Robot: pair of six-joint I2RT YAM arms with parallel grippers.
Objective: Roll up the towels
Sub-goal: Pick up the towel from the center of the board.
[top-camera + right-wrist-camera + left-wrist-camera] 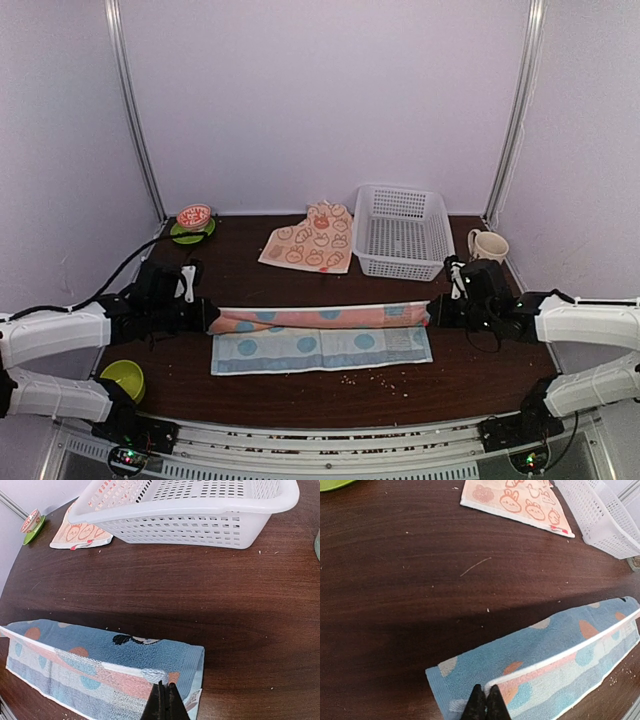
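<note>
The light blue towel (320,348) with peach panels lies lengthwise across the table's middle, its far long edge lifted and folded toward the front. My left gripper (212,315) is shut on that raised edge at the left end (486,696). At the right end my right gripper (432,312) is shut on the same white-hemmed edge (170,692). The blue towel (540,655) shows folded over itself in both wrist views (100,665). The cream towel (310,240) with orange rabbit prints lies flat farther back, apart from both grippers.
A white plastic basket (402,230) stands at the back right, with a cream mug (487,245) beside it. A red-patterned bowl on a green plate (193,222) sits at the back left. A green bowl (122,378) rests near the left arm. Crumbs dot the table front.
</note>
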